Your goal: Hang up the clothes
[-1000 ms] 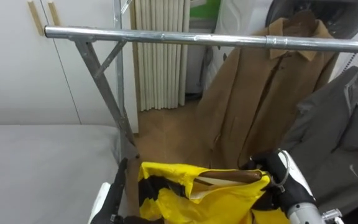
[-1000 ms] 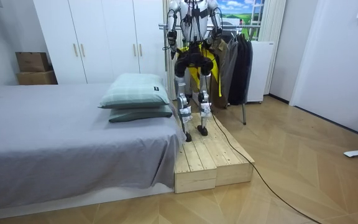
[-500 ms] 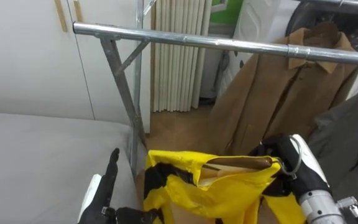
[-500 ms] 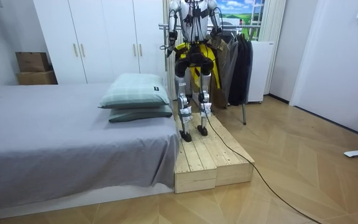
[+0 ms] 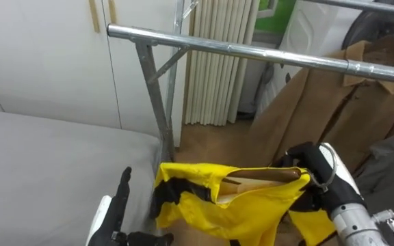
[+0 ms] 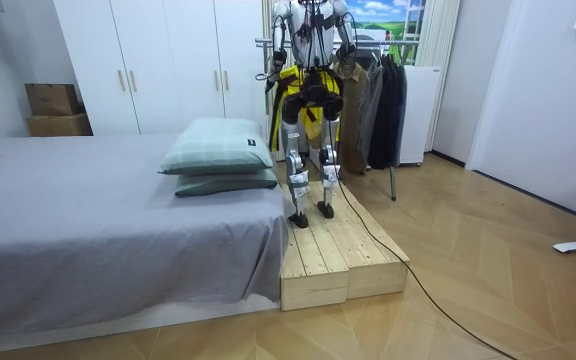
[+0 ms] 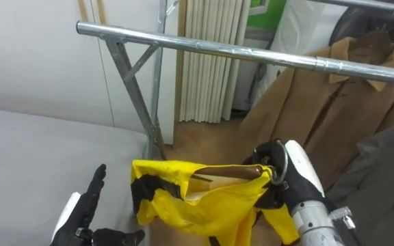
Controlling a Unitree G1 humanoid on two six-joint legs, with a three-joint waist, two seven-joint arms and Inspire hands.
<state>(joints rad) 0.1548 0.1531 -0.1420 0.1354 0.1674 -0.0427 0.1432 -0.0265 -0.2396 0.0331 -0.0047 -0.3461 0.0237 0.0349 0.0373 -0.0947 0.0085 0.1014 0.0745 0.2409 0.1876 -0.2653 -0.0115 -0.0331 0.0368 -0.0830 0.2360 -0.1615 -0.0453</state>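
Yellow jacket [image 5: 231,205] (on hanger [image 5: 262,176]) clasped in right hand [image 5: 314,164].

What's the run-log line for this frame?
right hand: shut on wooden hanger in yellow-and-black jacket | left hand: open | silver metal rail: above, jacket not hung

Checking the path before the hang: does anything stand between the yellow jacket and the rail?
Nothing visible. The jacket, on a hanger in the right hand, sits below a bare stretch of rail; the brown coat hangs further right.
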